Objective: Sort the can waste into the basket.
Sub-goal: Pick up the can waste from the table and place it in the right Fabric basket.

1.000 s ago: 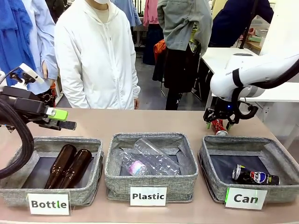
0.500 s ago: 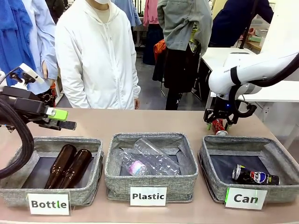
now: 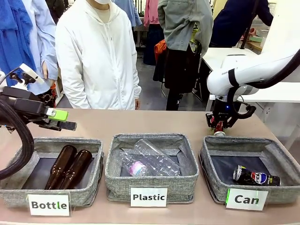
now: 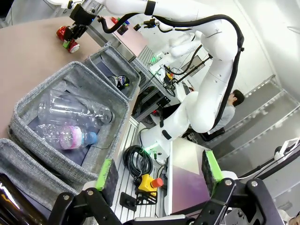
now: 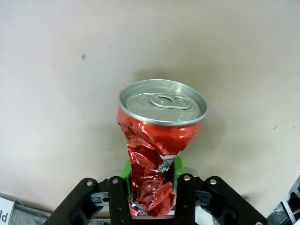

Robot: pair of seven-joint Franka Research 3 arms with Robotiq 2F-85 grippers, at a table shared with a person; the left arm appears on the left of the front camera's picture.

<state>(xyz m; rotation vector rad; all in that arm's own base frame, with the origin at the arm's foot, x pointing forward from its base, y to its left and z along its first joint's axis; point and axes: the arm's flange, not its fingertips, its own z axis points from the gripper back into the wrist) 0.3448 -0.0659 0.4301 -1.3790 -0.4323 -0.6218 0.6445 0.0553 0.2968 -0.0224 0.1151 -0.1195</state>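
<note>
Right arm comes in from the right, elbow high, wrist bent down over the far right of the surface; right gripper (image 3: 219, 125) points down, fingers (image 5: 124, 169) clamped on a crushed red can (image 5: 157, 140), green pads pressed vs. its sides; can still on the surface. Left arm at far left, forearm approx. level; left gripper (image 3: 60, 120) points toward the middle, above the surface, fingers (image 4: 107, 172) spread wide w/ nothing between them.
</note>
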